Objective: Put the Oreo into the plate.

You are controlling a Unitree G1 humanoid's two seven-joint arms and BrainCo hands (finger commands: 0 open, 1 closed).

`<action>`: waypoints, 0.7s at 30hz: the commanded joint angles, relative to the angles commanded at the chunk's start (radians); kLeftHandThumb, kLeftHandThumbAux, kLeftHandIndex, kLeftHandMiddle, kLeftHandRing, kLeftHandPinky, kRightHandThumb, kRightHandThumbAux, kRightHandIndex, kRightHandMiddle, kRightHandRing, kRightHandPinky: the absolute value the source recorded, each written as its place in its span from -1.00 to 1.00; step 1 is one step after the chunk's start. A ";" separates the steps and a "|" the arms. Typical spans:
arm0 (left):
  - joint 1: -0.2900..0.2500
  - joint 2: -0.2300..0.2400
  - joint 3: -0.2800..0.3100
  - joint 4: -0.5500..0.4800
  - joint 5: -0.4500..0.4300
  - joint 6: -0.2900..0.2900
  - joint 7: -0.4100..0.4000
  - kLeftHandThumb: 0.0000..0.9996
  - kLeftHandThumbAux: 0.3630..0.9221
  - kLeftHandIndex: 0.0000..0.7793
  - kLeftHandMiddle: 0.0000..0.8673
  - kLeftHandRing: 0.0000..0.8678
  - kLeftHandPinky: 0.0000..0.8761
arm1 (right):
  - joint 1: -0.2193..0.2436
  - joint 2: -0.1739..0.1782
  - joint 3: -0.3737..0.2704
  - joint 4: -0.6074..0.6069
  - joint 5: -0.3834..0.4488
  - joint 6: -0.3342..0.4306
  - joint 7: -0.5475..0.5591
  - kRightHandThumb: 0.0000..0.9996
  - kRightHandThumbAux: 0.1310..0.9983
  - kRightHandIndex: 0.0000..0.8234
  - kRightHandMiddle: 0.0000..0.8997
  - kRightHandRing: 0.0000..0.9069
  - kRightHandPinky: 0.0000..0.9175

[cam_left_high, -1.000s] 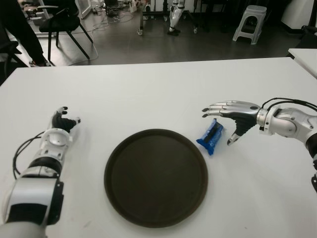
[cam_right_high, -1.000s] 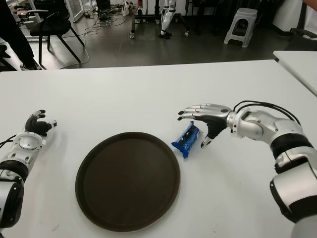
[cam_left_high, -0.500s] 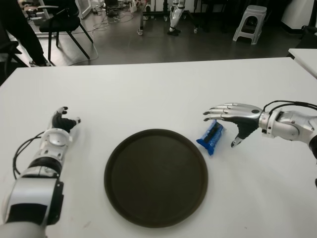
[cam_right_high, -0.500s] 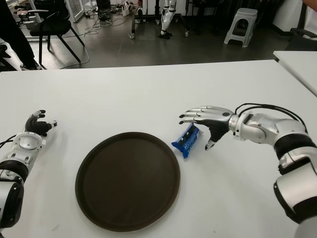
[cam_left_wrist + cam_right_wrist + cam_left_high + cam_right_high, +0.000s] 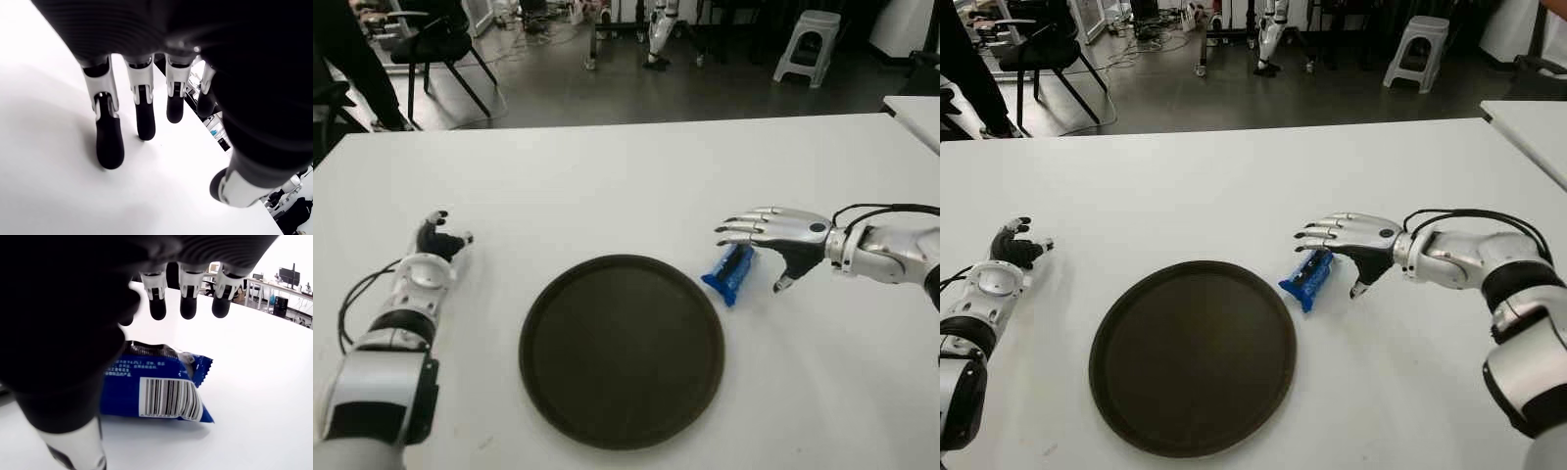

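Filling most of both eye views, a white table point(image 5: 607, 186) runs from the lower edge up to the grey floor point(image 5: 558, 93) across the top of the frame. Top strip bkgd: black chair point(image 5: 435, 44) upper left, pale stool point(image 5: 808, 44) upper right, edge of a 2nd white table point(image 5: 915, 108) at far right.

Next biggest: round dark brown plate point(image 5: 621, 350), lower centre of the left eye view, nothing in it.

Right arm comes in from the right edge, mid-height. Right hand point(image 5: 773, 240) sits palm-down right of centre, fingers point(image 5: 736, 228) stretched out w/ gaps between, thumb angled down toward the table. Hand is relaxed, not gripping anything. Right wrist view: fingertips hang over the far side of the packet, thumb on the near side, clear space btwn them and the wrapper.

Left hand point(image 5: 435, 245) shows at mid-left of the frame, well apart from the plate's left rim. Left wrist view: fingers point(image 5: 108, 137) extended toward the tabletop, loose, holding nothing.

Smallest: blue Oreo point(image 5: 729, 272) packet, lying flat on the table just beside the plate's upper-right rim, outside it, partly under the right hand's fingers. Barcode point(image 5: 168, 399) faces the wrist cam.
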 joint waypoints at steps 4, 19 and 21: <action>0.000 -0.002 0.004 0.000 -0.005 -0.002 0.000 -0.43 0.29 -0.89 -0.71 -0.64 -0.62 | -0.006 0.008 0.009 0.012 0.000 -0.006 -0.020 -1.00 0.71 -1.00 -1.00 -1.00 -1.00; 0.000 -0.005 0.023 -0.002 -0.020 -0.007 -0.009 -0.44 0.29 -0.87 -0.69 -0.63 -0.61 | -0.022 0.033 0.016 0.046 0.035 -0.055 0.019 -1.00 0.71 -1.00 -1.00 -1.00 -1.00; 0.000 -0.006 0.023 -0.002 -0.020 -0.008 -0.009 -0.47 0.30 -0.86 -0.69 -0.63 -0.59 | -0.022 0.040 0.009 0.051 0.047 -0.058 0.038 -1.00 0.72 -1.00 -1.00 -1.00 -1.00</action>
